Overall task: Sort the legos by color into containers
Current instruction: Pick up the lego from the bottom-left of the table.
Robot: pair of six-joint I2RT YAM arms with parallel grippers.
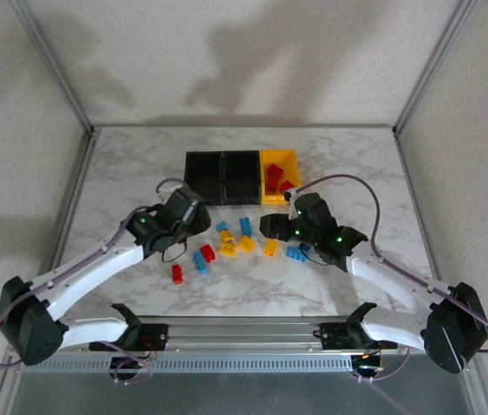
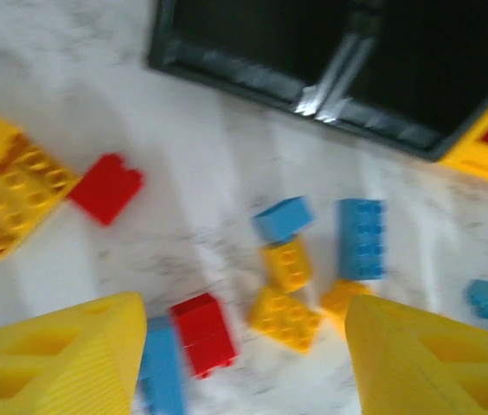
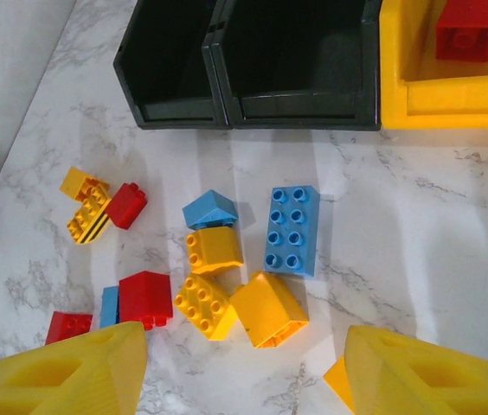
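**Loose legos before the bins, both pincers empty**

Most of the legos lie scattered on the marble counter, just in front of the containers. Among them a blue eight-stud brick lies flat, studs up, beside a cluster of yellow bricks and a small blue brick. A red brick sits to their left. The containers stand in a touching row: two black bins, then the yellow bin on the right, with red bricks inside it. The left pincer hovers over the left of the pile, its yellow fingers parted, holding nothing. The right pincer hangs over the right side, likewise partly open and empty.
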